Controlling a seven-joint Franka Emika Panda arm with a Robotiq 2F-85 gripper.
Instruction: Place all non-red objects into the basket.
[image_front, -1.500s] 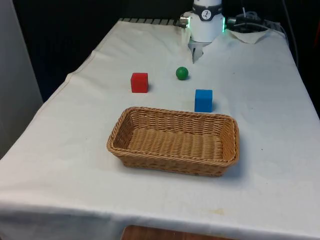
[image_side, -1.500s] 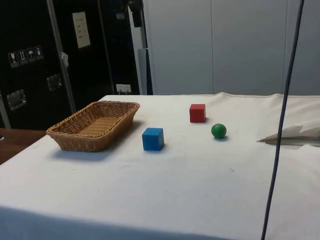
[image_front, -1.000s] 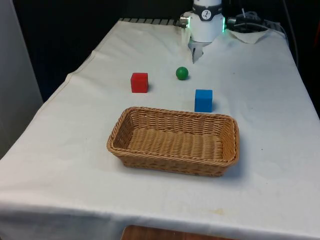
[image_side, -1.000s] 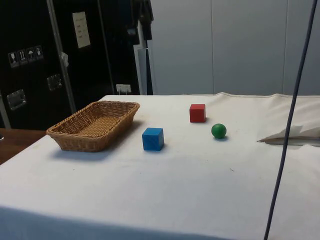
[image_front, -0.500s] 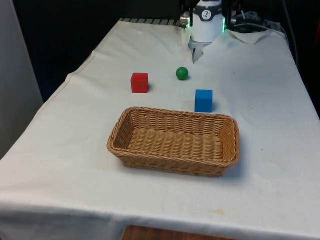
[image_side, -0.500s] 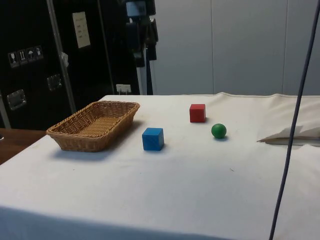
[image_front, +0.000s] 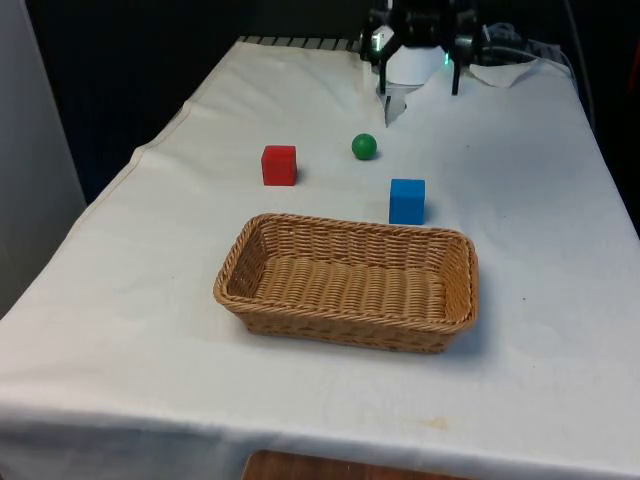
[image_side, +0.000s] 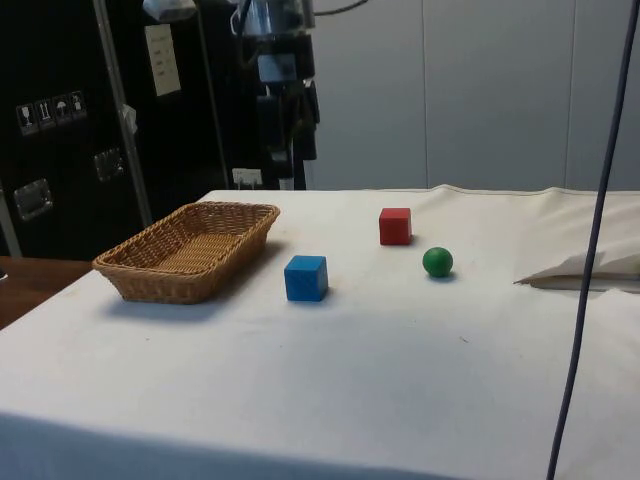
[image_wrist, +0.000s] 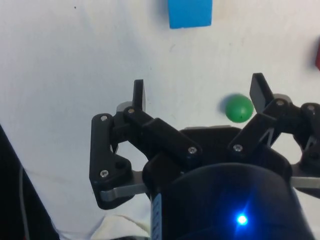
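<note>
Tool (image_wrist: 197, 97) spread wide and empty, high above the bench (image_front: 520, 230), likely to fit round green ball (image_wrist: 238, 108) resting near blue cube (image_front: 407, 200), just beyond basket (image_front: 255, 270), red cube (image_front: 279, 165) apart.

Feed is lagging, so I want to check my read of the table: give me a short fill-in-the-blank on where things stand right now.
1. The basket holds ____ objects.
2. The cube nearest the basket is ____.
3. The green ball rests on the ____.
4. The gripper hangs above the table with fingers ____.

Missing words: no; blue; cloth; open
</note>
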